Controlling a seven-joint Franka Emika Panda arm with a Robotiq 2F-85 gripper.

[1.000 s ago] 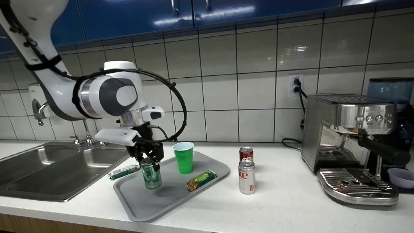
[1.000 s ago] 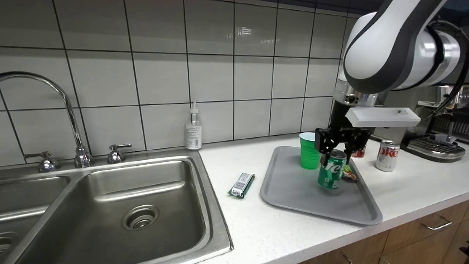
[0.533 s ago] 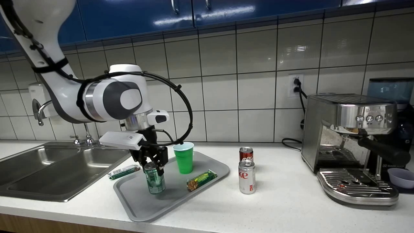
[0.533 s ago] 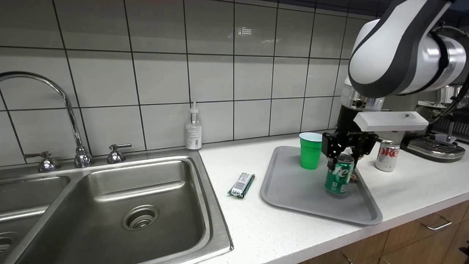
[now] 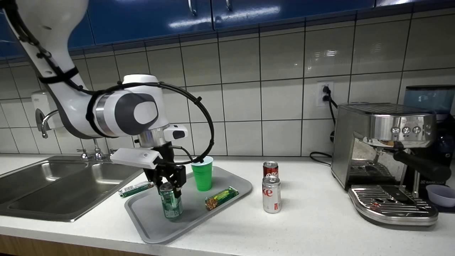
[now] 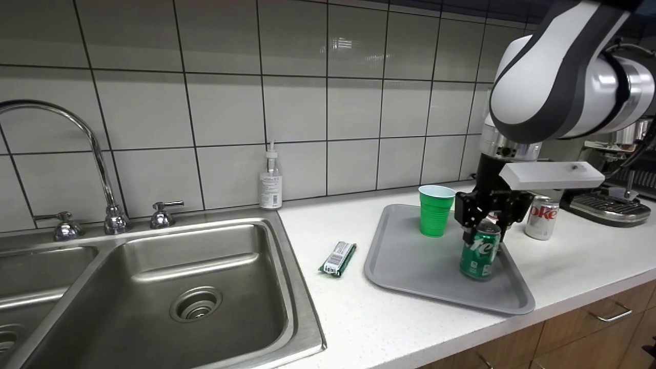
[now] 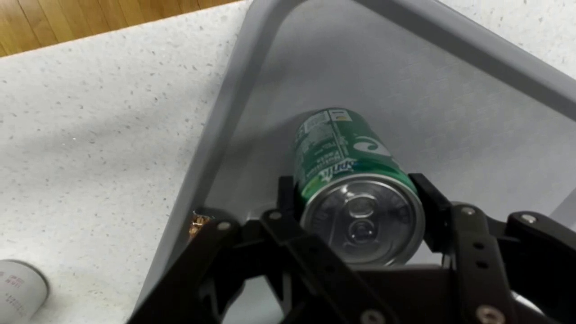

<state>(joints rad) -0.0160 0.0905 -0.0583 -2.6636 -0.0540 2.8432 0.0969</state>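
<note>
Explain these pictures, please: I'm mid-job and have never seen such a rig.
This is one white robot arm ending in a black hand. Two views come from outside the robot, at different places; the wrist view looks down past the hand. The hand holds a green Sprite can by its sides over a gray tray; I can't tell whether its base touches. A green cup and a wrapped bar are on the tray. Off it, on the counter, are a second bar, a silver can and a red can, between sink and coffee machine.
</note>
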